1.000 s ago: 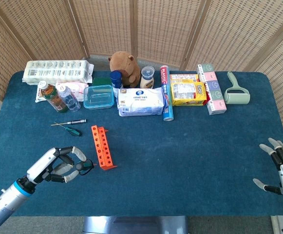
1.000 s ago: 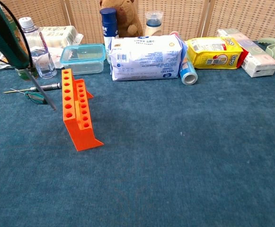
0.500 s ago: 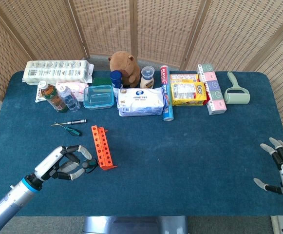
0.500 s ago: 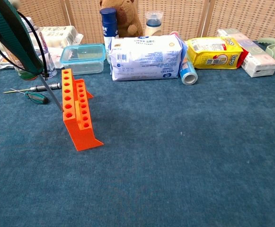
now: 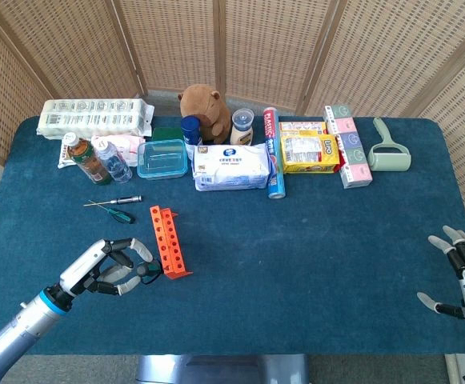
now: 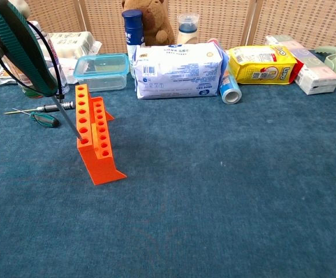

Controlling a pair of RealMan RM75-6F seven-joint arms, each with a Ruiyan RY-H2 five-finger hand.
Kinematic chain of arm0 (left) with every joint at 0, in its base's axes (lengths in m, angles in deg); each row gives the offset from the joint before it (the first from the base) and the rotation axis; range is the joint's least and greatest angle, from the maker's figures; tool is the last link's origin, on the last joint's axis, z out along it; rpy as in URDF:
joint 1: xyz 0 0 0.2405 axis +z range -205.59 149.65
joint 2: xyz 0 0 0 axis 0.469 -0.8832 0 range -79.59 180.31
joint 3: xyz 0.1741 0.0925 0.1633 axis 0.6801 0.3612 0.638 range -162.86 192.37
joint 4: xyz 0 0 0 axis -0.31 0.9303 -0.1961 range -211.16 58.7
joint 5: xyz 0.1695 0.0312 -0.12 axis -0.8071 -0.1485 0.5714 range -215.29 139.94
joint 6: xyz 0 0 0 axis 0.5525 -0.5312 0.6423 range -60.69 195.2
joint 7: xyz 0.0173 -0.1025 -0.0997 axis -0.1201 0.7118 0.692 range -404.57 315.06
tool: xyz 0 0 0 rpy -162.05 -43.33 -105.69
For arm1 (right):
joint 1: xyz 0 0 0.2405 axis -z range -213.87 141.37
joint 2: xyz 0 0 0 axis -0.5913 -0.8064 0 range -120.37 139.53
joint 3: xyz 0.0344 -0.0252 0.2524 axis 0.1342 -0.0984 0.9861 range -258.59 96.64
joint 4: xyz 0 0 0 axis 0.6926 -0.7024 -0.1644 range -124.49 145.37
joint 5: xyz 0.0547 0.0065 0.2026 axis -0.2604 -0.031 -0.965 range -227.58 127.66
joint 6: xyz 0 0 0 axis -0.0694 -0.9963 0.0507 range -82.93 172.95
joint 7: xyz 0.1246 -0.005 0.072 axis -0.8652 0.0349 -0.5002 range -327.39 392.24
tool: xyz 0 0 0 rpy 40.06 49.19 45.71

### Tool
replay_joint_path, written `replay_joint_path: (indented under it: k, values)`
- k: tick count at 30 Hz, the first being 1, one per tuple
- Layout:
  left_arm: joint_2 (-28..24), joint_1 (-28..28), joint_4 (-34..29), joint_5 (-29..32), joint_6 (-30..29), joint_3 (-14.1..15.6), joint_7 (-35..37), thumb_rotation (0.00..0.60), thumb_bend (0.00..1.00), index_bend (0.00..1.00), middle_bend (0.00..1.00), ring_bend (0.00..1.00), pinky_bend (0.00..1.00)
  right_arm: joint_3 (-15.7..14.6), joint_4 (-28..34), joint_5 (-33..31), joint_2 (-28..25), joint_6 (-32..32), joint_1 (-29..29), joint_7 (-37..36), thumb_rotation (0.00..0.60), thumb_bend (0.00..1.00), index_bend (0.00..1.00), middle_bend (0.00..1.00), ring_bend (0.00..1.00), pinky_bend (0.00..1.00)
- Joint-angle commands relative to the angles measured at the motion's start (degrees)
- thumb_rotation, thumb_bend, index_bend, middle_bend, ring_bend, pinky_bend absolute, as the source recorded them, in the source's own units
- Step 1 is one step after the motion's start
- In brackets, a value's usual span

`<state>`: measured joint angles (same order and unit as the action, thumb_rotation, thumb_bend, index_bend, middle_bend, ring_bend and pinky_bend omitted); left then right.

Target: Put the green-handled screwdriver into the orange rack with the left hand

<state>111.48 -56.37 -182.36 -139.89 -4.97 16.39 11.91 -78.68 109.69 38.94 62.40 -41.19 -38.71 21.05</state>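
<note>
My left hand (image 5: 110, 268) holds the green-handled screwdriver (image 6: 24, 51) at the near left of the table. In the chest view its ribbed handle fills the upper left, tilted, and its thin shaft (image 6: 71, 120) slants down to the right. The tip touches a near hole in the left row of the orange rack (image 6: 97, 143). In the head view the hand sits just left of the orange rack (image 5: 168, 240), at its near end. My right hand (image 5: 462, 278) hovers at the table's right edge, fingers spread, holding nothing.
Two more small screwdrivers lie left of the rack: a green-handled one (image 5: 121, 214) and a silver one (image 5: 114, 201). Along the back stand bottles (image 5: 96, 160), a clear box (image 5: 162, 158), a wipes pack (image 5: 232, 166), a plush toy (image 5: 204, 108) and snack boxes (image 5: 309, 152).
My left hand has carried the screwdriver to the right and slightly down. Its tip went from beside the rack to a near hole in the rack's left row. The right hand has stayed put.
</note>
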Motion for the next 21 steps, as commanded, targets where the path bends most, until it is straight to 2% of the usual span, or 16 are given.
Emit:
replay_joint_path:
  k: [1,21]
  values:
    - [0.1,-0.16,0.01,0.19,0.02,0.11,-0.1,0.6,0.46,0.52,0.96,0.94,0.94,0.01,0.01,0.01,-0.01,-0.03,0.01,-0.04,0.6,0.02,0.16,0.06,0.05,0.0]
    - [1.72,-1.19,2.3,1.95,0.61,0.66,-0.15,0.6,0.46,0.52,0.96,0.94,0.94,0.01,0.11,-0.02,0.05,0.2,-0.08,0.22,0.6,0.02,0.16,0.06,0.05,0.0]
